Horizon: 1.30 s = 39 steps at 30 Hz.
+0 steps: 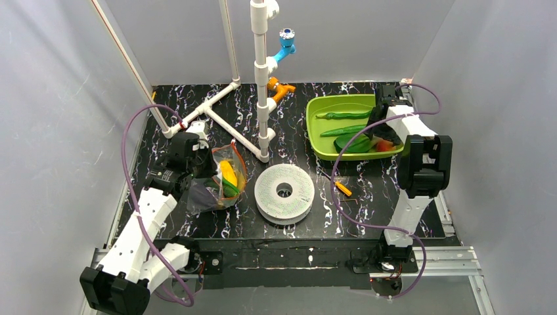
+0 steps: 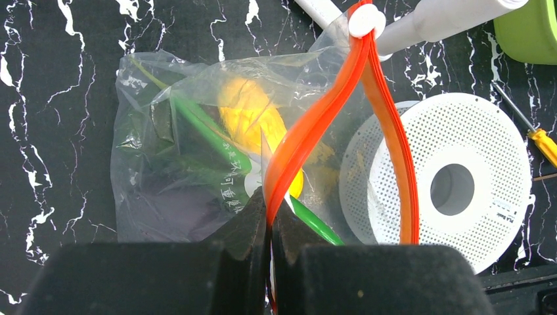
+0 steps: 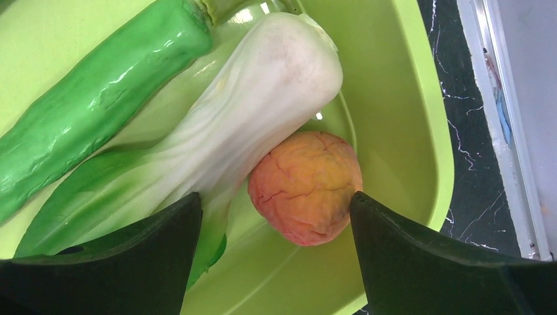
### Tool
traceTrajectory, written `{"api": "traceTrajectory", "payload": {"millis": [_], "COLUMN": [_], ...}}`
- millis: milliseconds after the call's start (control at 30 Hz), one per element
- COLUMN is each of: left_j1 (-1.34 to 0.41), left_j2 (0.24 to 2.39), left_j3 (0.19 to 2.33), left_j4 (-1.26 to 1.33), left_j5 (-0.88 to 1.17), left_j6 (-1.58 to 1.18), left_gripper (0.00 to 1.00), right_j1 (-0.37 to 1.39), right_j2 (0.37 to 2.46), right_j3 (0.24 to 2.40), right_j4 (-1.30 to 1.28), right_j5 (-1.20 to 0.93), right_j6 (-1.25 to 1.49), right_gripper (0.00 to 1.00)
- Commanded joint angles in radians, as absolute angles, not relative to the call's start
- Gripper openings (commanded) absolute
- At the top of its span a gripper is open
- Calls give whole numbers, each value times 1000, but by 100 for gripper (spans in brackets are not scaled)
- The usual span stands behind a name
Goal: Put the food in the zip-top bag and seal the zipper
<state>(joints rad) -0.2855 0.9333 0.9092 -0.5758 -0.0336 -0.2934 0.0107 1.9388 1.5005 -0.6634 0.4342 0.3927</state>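
Note:
The zip-top bag (image 1: pixel 220 187) lies at the left of the table, its mouth held up. My left gripper (image 2: pixel 270 220) is shut on the orange-red zipper (image 2: pixel 315 125), which loops up to a white slider. Inside the bag (image 2: pixel 164 157) are a yellow banana (image 2: pixel 246 108) and green pieces of food. My right gripper (image 3: pixel 276 197) stands open low in the lime-green tray (image 3: pixel 420 131). An orange-red fruit (image 3: pixel 305 187) sits between its fingers, close to the right one. A bok choy (image 3: pixel 249 125) leans against that fruit, and a green pepper (image 3: pixel 98 98) lies beside it.
A white perforated spool (image 1: pixel 284 191) lies mid-table, just right of the bag. An orange-handled screwdriver (image 1: pixel 342 188) lies in front of the tray (image 1: pixel 315 105). A white pipe frame (image 1: pixel 217 108) and an upright pipe (image 1: pixel 261 72) stand behind the bag.

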Motion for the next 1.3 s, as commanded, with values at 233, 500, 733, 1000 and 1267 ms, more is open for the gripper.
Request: {"api": "traceTrajectory", "payload": {"millis": [233, 500, 733, 1000, 1267], "left_j1": [-287, -287, -287, -288, -287], "left_j2": [945, 944, 944, 947, 964], "left_j3": [897, 899, 898, 896, 896], "left_j4": [-580, -580, -580, -581, -581], "left_j5": [-65, -54, -54, -62, -54], "left_j6": [-275, -277, -276, -276, -276], "left_gripper": [0, 0, 0, 0, 0], "right_j1": [-9, -11, -11, -11, -11], "right_j2": [1852, 1755, 1820, 1964, 1956], "right_j3": [1466, 1424, 1443, 1464, 1489], "right_j4": [-615, -589, -640, -631, -582], "right_j5": [195, 189, 302, 443, 453], "right_j6": [341, 331, 337, 312, 260], "right_gripper": [72, 78, 78, 75, 63]}}
